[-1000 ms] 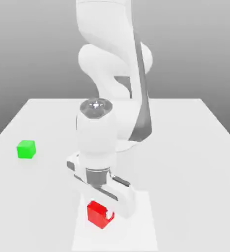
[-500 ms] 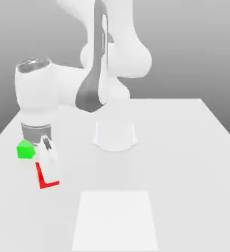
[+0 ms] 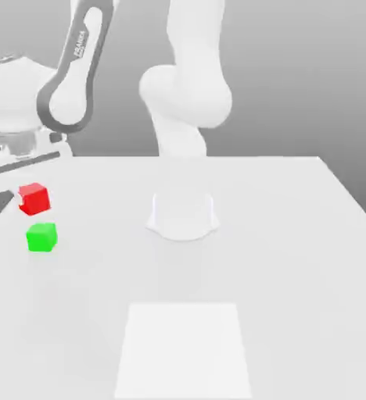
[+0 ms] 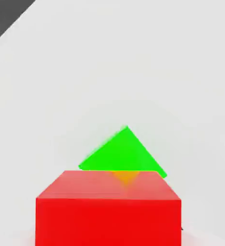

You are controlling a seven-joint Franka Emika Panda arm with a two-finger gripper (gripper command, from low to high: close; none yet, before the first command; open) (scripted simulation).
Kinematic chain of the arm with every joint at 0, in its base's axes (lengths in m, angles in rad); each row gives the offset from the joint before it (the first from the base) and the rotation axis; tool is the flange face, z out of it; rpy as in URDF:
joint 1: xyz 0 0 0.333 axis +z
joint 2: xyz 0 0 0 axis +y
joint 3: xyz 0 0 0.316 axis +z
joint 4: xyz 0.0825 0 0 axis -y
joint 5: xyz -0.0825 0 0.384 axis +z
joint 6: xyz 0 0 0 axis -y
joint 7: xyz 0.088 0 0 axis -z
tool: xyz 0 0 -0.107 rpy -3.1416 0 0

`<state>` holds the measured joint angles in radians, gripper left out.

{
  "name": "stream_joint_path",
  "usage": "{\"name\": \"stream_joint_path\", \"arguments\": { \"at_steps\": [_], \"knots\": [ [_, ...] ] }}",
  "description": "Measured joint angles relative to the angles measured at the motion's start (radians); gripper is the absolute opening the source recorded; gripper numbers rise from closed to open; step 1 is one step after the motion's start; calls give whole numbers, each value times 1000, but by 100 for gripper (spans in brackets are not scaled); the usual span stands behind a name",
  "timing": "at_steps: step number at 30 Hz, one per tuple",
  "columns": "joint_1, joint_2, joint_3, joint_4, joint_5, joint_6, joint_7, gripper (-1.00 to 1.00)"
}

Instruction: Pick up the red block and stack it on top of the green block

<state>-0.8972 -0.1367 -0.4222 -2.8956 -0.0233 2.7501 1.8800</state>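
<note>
We have the small, smooth, bright-red cube (image 3: 34, 198) held off the table, hanging just above the small bright-green cube (image 3: 41, 237) near the exterior view's left edge, with a clear gap between the two. The gripper (image 3: 22, 197) has its fingers pressed against the red cube's sides, pinching it, below the white arm (image 3: 182, 94) that reaches over from its round base (image 3: 182, 215). In the hand view the red cube (image 4: 108, 209) sits in the foreground and the green cube (image 4: 123, 151) peeks out beyond it, turned so that a corner points away, so we judge the two are neither squarely lined up nor centred yet. To do this step well, we would shift the red cube until it covers the green one evenly, turn the wrist so the faces run parallel, then lower slowly until the faces touch and let go only then. The green cube rests on the plain white tabletop (image 3: 296, 234), which also bears a paler square patch (image 3: 184, 348).
</note>
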Motion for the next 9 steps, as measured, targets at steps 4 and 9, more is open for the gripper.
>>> {"name": "stream_joint_path", "arguments": {
  "at_steps": [4, 9],
  "knots": [
    [36, 95, -2, 4, 129, 81, -89, -100],
    [30, 175, 4, 4, 150, 172, -104, 100]
  ]
}}
